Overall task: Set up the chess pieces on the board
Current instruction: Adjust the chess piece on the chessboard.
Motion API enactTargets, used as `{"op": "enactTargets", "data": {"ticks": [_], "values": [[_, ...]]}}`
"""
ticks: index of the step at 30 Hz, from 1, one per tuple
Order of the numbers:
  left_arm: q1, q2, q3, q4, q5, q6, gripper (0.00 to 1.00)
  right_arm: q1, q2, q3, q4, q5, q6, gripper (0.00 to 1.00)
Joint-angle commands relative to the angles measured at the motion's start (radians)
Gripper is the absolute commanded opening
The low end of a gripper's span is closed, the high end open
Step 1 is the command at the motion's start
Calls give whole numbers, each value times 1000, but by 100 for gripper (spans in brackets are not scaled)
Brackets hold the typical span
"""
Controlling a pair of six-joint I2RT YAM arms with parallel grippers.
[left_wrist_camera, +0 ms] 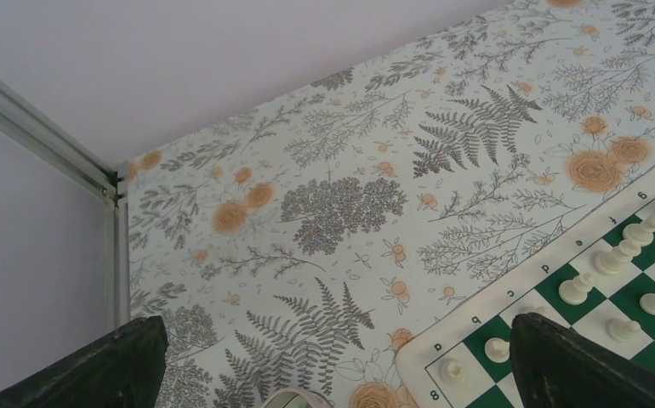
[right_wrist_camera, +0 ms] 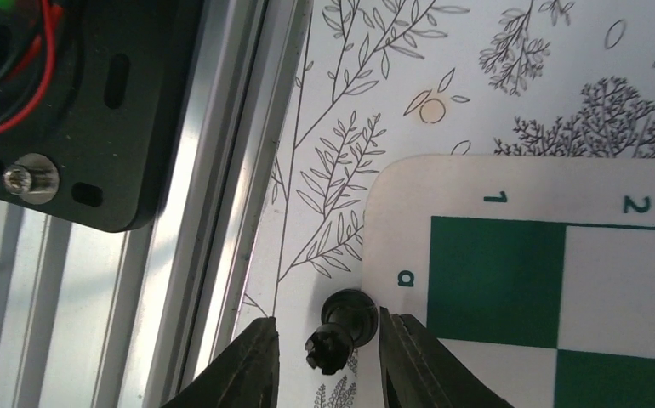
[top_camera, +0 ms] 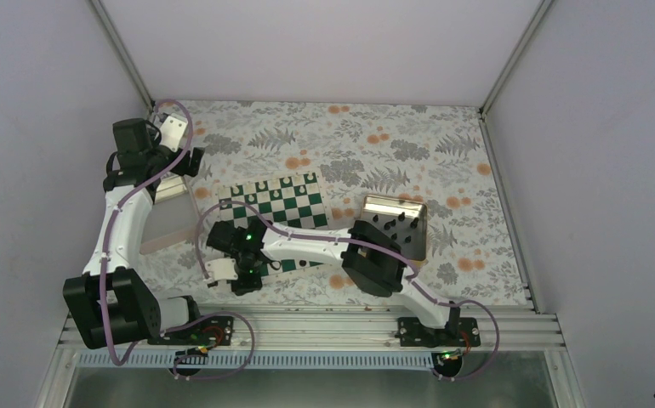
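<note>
The board (top_camera: 283, 206) lies mid-table, with white pieces on its far rows. Several black chess pieces (top_camera: 395, 226) stand in the gold tray (top_camera: 368, 204) to its right. My right gripper (top_camera: 244, 277) hovers at the board's near left corner. In the right wrist view its jaws (right_wrist_camera: 327, 320) are open around a black rook (right_wrist_camera: 342, 326). The rook stands on the cloth against the board's cream border (right_wrist_camera: 396, 212) beside square a1; a gap shows on its left side. My left gripper (top_camera: 190, 161) is open and empty at the back left, off the board's far corner (left_wrist_camera: 511, 297).
A pinkish-rimmed tray (top_camera: 168, 228) lies left of the board under the left arm; its rim shows in the left wrist view (left_wrist_camera: 294, 398). White pieces (left_wrist_camera: 622, 255) fill the board's far rows. The aluminium rail (right_wrist_camera: 213, 221) runs close to the right gripper.
</note>
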Motion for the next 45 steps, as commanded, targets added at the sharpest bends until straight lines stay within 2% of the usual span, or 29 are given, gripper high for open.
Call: {"op": "enactTargets", "data": {"ticks": [1, 16, 45], "values": [[5, -11, -13, 20, 27, 18, 100, 8, 21, -25, 35, -2, -10, 32], [6, -15, -22, 25, 23, 20, 100, 6, 15, -15, 42, 11, -2, 6], [9, -20, -19, 46, -9, 17, 100, -46, 88, 152, 26, 51, 12, 4]]}}
